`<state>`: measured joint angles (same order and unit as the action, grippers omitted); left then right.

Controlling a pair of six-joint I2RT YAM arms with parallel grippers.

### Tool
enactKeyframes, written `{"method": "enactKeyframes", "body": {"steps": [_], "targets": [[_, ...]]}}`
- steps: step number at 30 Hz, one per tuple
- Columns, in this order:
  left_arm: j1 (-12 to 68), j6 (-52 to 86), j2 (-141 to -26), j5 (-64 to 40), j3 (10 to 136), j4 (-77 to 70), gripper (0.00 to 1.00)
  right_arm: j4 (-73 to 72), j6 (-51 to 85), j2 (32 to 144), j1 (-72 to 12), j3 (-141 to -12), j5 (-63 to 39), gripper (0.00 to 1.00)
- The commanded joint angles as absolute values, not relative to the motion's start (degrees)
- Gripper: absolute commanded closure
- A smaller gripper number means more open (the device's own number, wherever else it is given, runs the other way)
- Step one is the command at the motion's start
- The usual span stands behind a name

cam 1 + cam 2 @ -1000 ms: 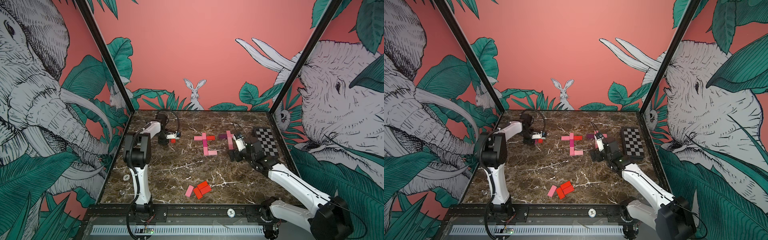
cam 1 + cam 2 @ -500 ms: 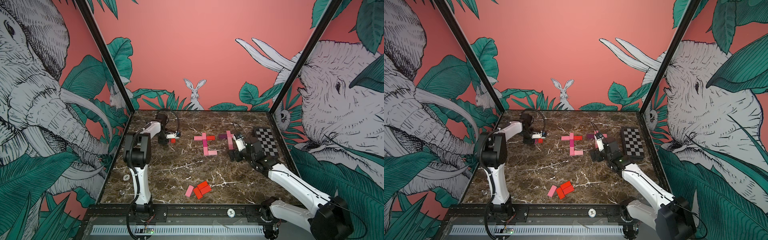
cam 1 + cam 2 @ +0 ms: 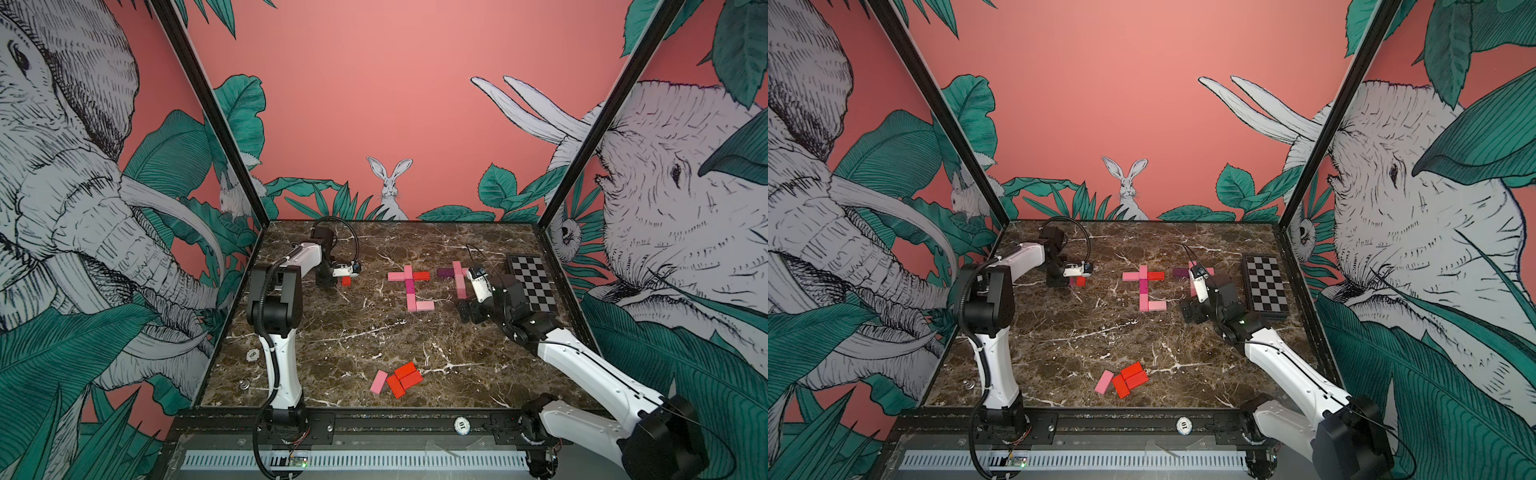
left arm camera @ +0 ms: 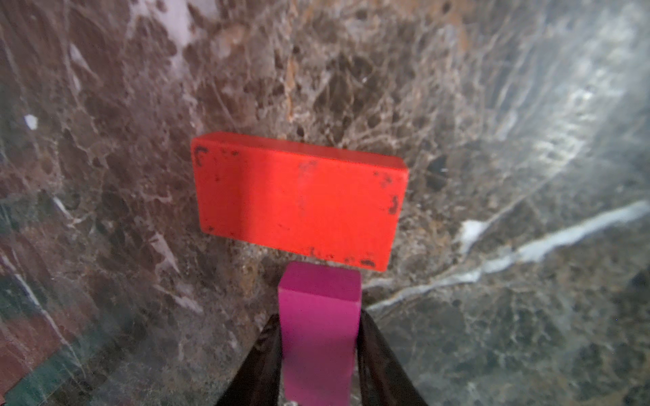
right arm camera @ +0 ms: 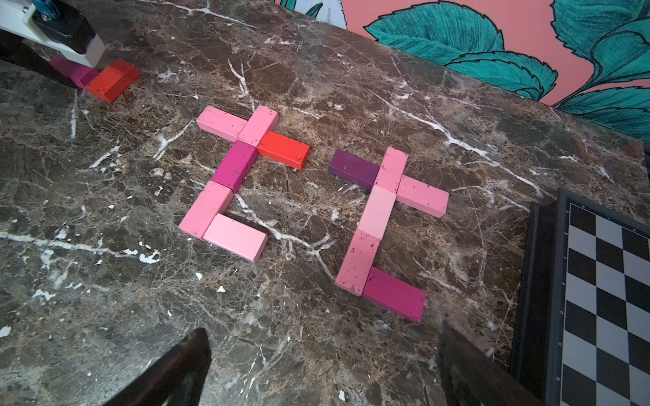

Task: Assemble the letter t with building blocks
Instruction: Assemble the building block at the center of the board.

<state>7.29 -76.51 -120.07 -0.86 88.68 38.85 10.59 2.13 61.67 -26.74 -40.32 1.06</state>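
We see a dark brown, white-veined marble table (image 3: 374, 340) enclosed by salmon-pink walls (image 3: 374, 83) painted with elephants (image 3: 62, 187), a rabbit (image 3: 389, 183) and teal leaves (image 3: 241, 108); black posts (image 3: 210, 112) stand at the corners.

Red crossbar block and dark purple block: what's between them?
Only bare marble tabletop, between red crossbar block and dark purple block, in the right wrist view.

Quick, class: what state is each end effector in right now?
Left end effector: closed on a magenta block.
Right end effector: open, holding nothing.
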Motion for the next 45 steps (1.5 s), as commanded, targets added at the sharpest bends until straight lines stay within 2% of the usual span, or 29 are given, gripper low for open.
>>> {"method": "enactKeyframes", "body": {"steps": [1, 45], "targets": [[7.22, -76.73, -120.06, -2.39, 88.19, 39.68, 0.63, 9.67, 2.16, 60.47, -27.07, -39.78, 1.23, 0.02], [8.26, -77.24, -119.09, -4.36, 88.79, 41.57, 0.65, 9.21, 2.44, 60.56, -27.05, -39.21, 0.87, 0.02]]}}
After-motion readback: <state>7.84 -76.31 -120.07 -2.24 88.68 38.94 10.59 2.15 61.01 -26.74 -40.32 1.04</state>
